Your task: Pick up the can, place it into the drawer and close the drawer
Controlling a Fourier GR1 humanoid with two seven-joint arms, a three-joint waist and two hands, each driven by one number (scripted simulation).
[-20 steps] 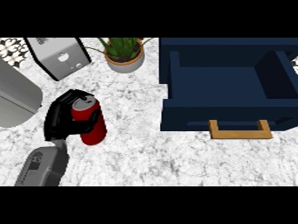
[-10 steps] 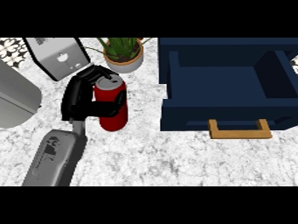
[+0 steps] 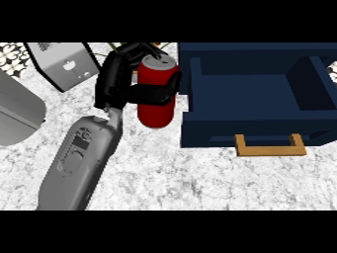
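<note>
A red can (image 3: 156,105) with a silver top is upright, lifted off the marble counter, just left of the drawer's left wall. My left hand (image 3: 115,83) is shut on it: the thumb wraps across its middle and the fingers curl over its far side. The grey forearm (image 3: 83,158) runs in from the lower left. The dark blue drawer (image 3: 253,131) stands open at the right, with nothing inside and a wooden handle (image 3: 269,148) on its front. My right hand shows nowhere.
A grey boxy appliance (image 3: 63,64) stands at the back left. A large grey rounded object (image 3: 7,109) fills the left edge. Green leaves (image 3: 117,47) of a potted plant peek out behind my hand. Open marble counter (image 3: 200,183) lies in front.
My left hand has carried the can up and to the right, from the counter's left part to beside the drawer's left wall. It now hides the plant pot.
</note>
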